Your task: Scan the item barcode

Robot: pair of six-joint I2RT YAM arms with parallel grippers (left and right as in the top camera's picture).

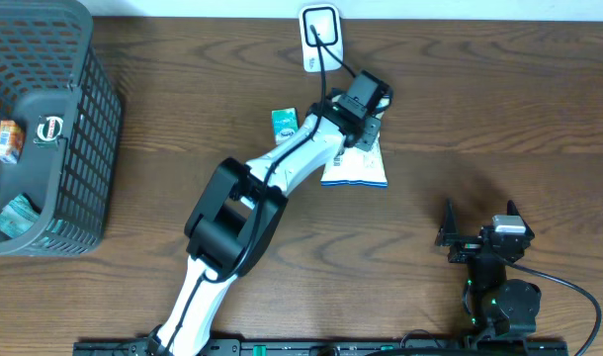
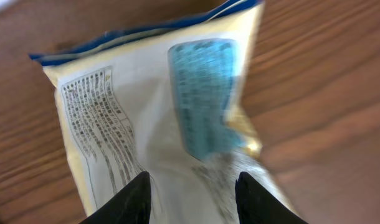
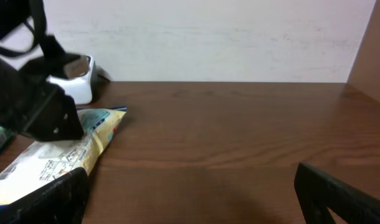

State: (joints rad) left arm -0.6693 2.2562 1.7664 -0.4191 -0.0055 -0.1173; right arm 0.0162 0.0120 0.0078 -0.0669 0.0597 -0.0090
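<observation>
L gripper (image 1: 359,124) is hovering low over the snack packet (image 1: 361,170), which is lying on the wooden table (image 1: 499,109) near centre, just below the white scanner (image 1: 321,40) at the far edge. In the L wrist view the fingers (image 2: 137,199) are standing partway apart w/ crinkled packet (image 2: 146,106) film between them; can't tell if they're pinching it or just resting on it. Printed side is facing up. R gripper (image 1: 479,216) is sitting well apart at the near R, jaws spread wide, holding nothing. Small teal box (image 1: 285,125) is lying just L of the packet. Black basket (image 1: 94,69) w/ items is sitting far L.
</observation>
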